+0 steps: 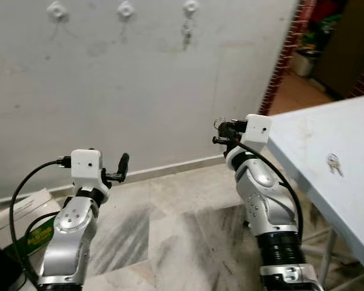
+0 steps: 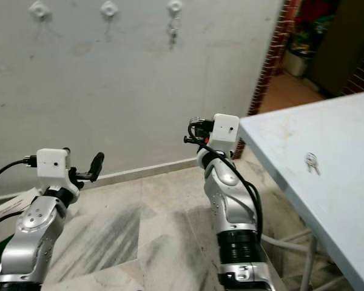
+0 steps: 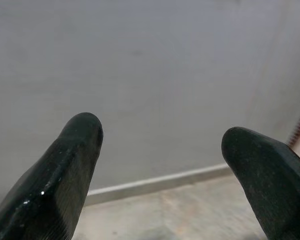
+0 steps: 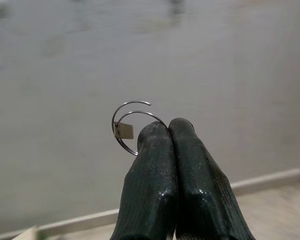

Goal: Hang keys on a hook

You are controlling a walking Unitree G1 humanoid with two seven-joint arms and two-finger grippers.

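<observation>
Key ring (image 4: 129, 127) pinched between the closed black fingers of the right gripper (image 4: 168, 131), raised before the grey wall (image 1: 139, 91).
Three hooks are fixed high on the wall: left hook (image 1: 56, 10), middle hook (image 1: 125, 9), right hook (image 1: 190, 7); a set of keys (image 1: 186, 30) hangs from the right hook; further keys (image 1: 334, 163) lie on the white table (image 1: 352, 133) to the robot's right; left gripper (image 3: 160, 135) is held level, its fingers spread wide, facing the wall and skirting.
</observation>
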